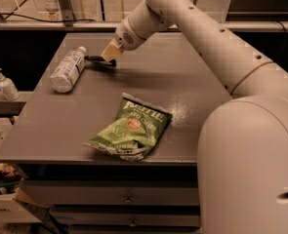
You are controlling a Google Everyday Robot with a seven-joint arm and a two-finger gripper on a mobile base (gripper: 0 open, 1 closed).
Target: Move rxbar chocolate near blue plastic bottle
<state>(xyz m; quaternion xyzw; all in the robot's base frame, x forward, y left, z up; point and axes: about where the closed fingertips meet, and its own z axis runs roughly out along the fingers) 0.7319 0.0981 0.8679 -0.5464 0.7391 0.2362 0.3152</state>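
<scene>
The rxbar chocolate (99, 59) is a small flat dark packet held in my gripper (108, 55), just above the grey table (60, 121) at its far left. My gripper is shut on the bar's right end. The blue plastic bottle (68, 70) lies on its side with its white cap pointing toward the back, just left of the bar. The bar's left tip is close to the bottle's cap end; I cannot tell whether they touch.
A large green chip bag (130, 129) lies near the table's front edge. A small white pump-dispenser bottle (6, 85) stands on a ledge off the table's left side. My arm (207, 48) crosses from the right above the table's back half.
</scene>
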